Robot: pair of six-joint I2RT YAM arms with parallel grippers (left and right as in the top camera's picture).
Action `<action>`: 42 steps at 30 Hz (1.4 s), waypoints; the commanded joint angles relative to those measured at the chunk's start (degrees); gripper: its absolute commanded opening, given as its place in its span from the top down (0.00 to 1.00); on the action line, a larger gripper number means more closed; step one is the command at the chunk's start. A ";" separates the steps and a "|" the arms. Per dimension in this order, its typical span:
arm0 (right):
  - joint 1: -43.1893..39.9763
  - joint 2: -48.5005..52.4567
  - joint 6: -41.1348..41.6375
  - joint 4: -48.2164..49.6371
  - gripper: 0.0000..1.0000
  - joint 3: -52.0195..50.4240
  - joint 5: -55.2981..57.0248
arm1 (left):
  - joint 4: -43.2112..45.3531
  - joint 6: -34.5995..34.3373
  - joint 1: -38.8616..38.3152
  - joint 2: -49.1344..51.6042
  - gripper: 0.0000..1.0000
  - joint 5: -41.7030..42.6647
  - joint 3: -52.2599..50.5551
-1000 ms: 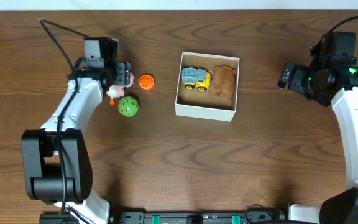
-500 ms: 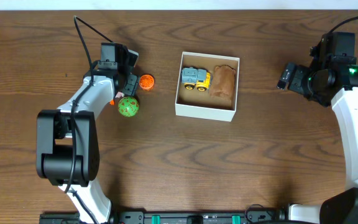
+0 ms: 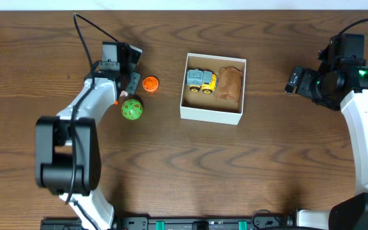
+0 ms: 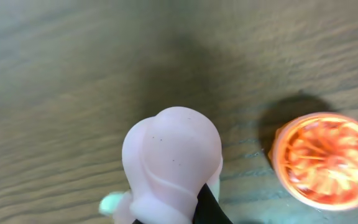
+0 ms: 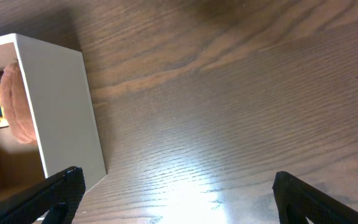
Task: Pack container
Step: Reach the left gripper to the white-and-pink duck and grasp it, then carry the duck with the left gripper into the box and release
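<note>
Seemingly about halfway: the left end effector (image 3: 130,81) sits over a pink rounded toy (image 4: 173,158). One dark finger (image 4: 209,208) touches the toy's lower edge, and the jaws have closed on it. Just beside it, toward the right of the wrist frame, lies an orange ridged disc (image 4: 325,160). A green spotted ball (image 3: 131,109) rests just below in the overhead view. All three are out on the desk (image 3: 171,172), not yet packed. Centre-frame, the container (image 3: 211,115) already holds a yellow-and-grey toy truck (image 3: 200,80) and a brown soft toy (image 3: 230,83). Far right, the right end effector (image 5: 178,183) hangs wide open, empty.
</note>
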 commanded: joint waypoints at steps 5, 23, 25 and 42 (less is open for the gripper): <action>-0.17 0.22 0.81 -0.42 0.01 -0.24 -0.28 | -3.17 -0.35 -7.19 -16.63 0.94 -0.68 0.94; -0.17 0.22 0.98 -0.68 0.01 -0.24 -3.06 | 0.13 0.39 -36.68 -10.47 0.94 0.37 0.90; -0.17 0.22 0.98 -0.68 0.01 -0.24 -3.54 | 1.40 0.39 -37.57 -7.56 0.94 0.37 0.90; 0.42 0.22 0.98 -1.38 0.01 -0.24 -3.93 | 4.66 4.66 -42.05 -2.58 0.51 -0.52 0.98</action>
